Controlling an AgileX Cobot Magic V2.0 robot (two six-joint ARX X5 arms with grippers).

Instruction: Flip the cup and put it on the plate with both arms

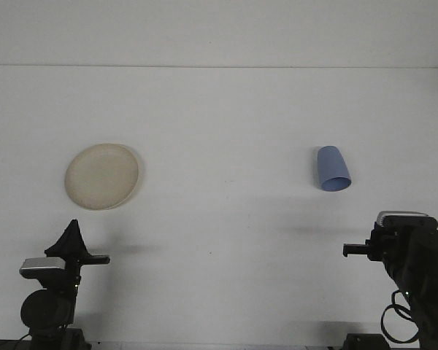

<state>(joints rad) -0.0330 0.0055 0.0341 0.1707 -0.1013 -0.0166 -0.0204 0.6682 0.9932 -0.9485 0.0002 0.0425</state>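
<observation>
Near edge of the bench (226, 277): left gripper (71, 239) parked by the left corner, fingers together in a point, holding nothing. Right gripper (365, 250) near the right corner, raised on its arm; can't tell its finger state. Farther in, the blue cup (332, 168) lies on its side on the right half, mouth toward the near edge, likely the right arm's pickup. Plate (102, 176) sits well apart on the left half, bare, awaiting the cup.
</observation>
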